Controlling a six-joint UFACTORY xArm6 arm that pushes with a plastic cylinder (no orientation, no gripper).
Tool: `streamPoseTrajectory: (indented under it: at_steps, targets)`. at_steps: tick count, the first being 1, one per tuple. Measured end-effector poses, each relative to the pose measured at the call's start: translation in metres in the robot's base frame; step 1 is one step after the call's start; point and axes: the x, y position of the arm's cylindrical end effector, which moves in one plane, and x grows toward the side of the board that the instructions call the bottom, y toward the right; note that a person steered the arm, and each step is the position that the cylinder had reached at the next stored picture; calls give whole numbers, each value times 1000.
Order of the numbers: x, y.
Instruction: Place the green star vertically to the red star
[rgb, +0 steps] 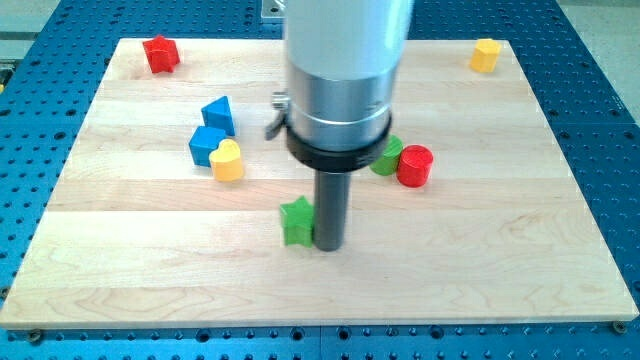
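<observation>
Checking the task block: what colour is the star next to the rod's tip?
Green: the green star sits just left of my tip, in the camera view.

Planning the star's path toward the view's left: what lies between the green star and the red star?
In the camera view, the yellow heart and the blue blocks lie roughly between the green star and the red star; my tip touches the green star's right side.

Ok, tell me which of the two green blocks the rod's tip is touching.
The green star: my tip sits against its right side. The green cylinder stands apart, beside the red cylinder.
</observation>
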Motion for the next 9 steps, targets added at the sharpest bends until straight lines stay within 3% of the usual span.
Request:
streamPoseTrajectory:
  at_steps: [3,4,6,9]
  targets:
    - [-43,-101]
    - [-44,-110]
    - [-55,-74]
    - [-87,-195]
